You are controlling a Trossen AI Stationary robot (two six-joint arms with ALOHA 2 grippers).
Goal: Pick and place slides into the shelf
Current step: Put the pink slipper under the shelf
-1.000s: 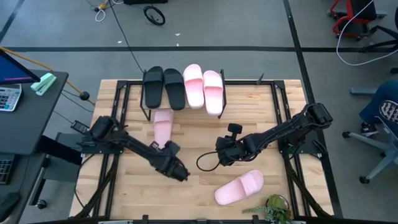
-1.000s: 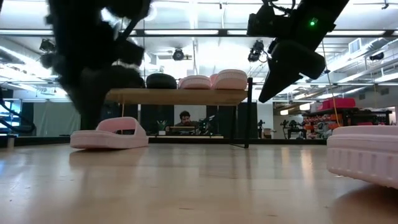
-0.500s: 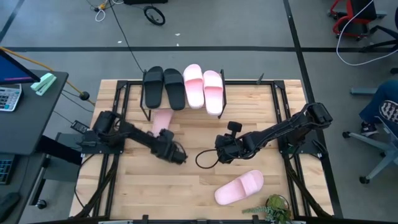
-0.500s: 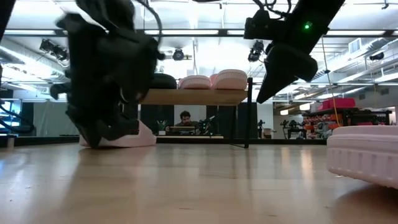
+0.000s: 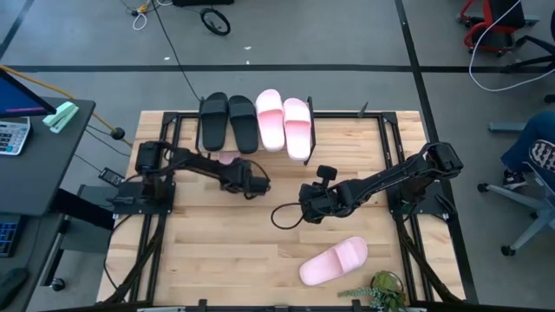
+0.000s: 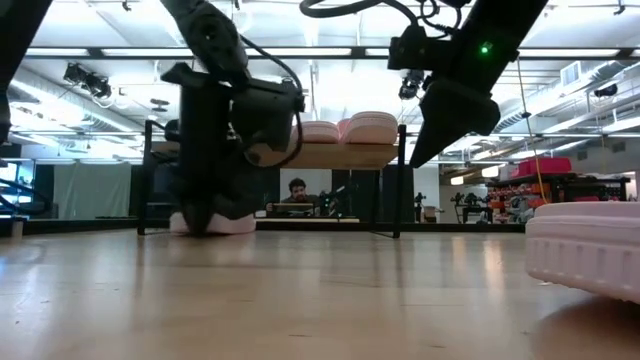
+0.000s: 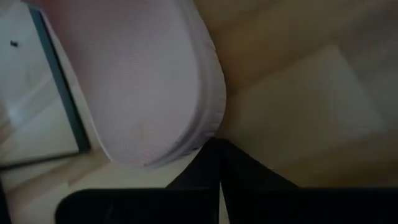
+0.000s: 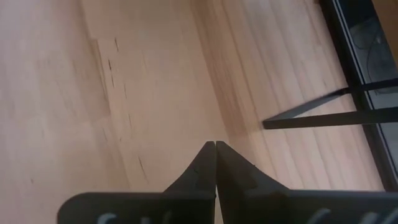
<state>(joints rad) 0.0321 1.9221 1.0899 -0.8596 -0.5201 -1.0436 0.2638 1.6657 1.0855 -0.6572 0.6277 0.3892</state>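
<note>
Two black slides [image 5: 228,122] and two pink slides [image 5: 284,124] lie on the top board of the shelf [image 6: 330,155]. A third pink slide [image 7: 149,81] lies flat on the table at the shelf's foot. The shelf's top board and my left arm hide most of it from above, leaving a strip [image 5: 227,159] in view. My left gripper [image 5: 236,178] is shut and stands at this slide's near end. A further pink slide [image 5: 334,261] lies by the table's near edge. My right gripper [image 5: 305,211] is shut and hangs above the table's middle [image 8: 215,146], touching nothing. My left gripper meets the pink slide with the tips of its shut fingers [image 7: 217,155], set against the rim of the slide's rounded near end [image 7: 208,130]. The fingers come slanting down from the near side. The slide lies flat on the table, its far part by the shelf's black frame [image 7: 62,93].
A black cable loop [image 5: 284,218] hangs beside my right gripper. A small plant [image 5: 386,290] stands at the near edge, right of the loose slide [image 6: 585,245]. A desk with a calculator [image 5: 10,134] is off the table's left. A person [image 6: 297,188] sits far behind the shelf.
My left gripper has swung from the table's near middle toward the far edge, up to the shelf, staying shut. The pink slide in front of it has slid along the table toward the shelf and now lies at its foot. My right arm has barely moved.
</note>
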